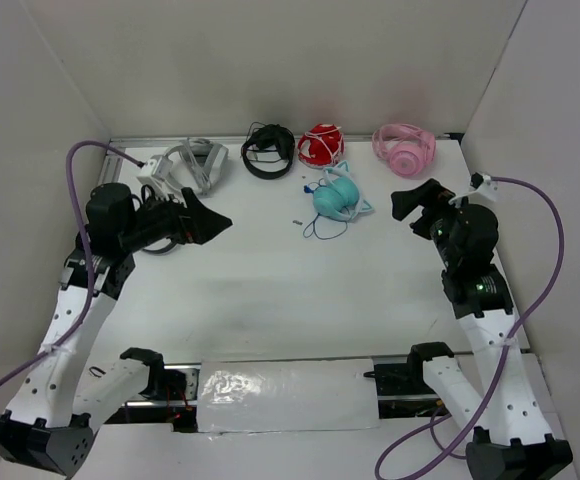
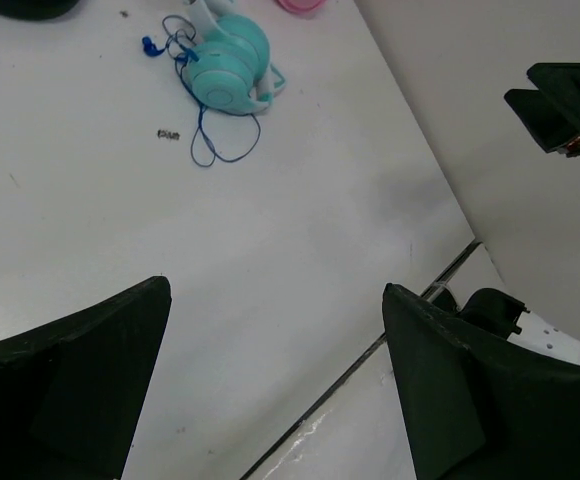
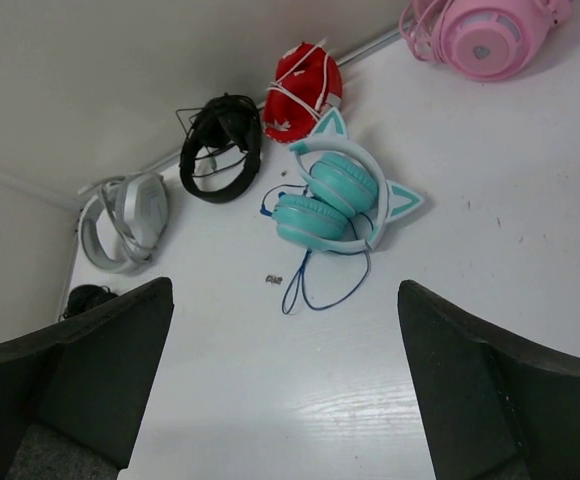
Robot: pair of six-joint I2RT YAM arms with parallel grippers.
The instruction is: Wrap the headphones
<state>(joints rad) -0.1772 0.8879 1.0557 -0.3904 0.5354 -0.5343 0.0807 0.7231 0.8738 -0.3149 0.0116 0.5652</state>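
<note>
The headphones [image 1: 335, 198] lie on the white table [image 1: 270, 290] toward the far side, a little right of the middle, just in front of the red headphones [image 1: 320, 145]. Their two teal cups sit close side by side, and the pale band with two cat ears curves round them. The thin blue cable [image 3: 320, 285] lies loose in loops on the near side of the cups. I cannot follow where each end goes. A tiny dark thing [image 3: 273, 279] sits just beside the cable, too small to tell what it is. I count six headphones in all. Four of the others are in a row by the back wall: a white pair [image 1: 195, 165], a black pair [image 1: 268, 150], the red pair and a pink pair [image 1: 404, 147]. Another black pair is partly hidden by the left gripper. In the left wrist view the pink and black pairs are cut off at the top edge. There is a wide bare stretch of table between the teal pair and the arms. The left gripper [image 1: 210, 215] hangs over the left side of the table, well apart from the teal pair, its fingers spread wide with nothing between them. The right gripper [image 1: 410, 212] hangs near the right edge, closer to the teal pair but not touching, its fingers also wide apart.
</note>
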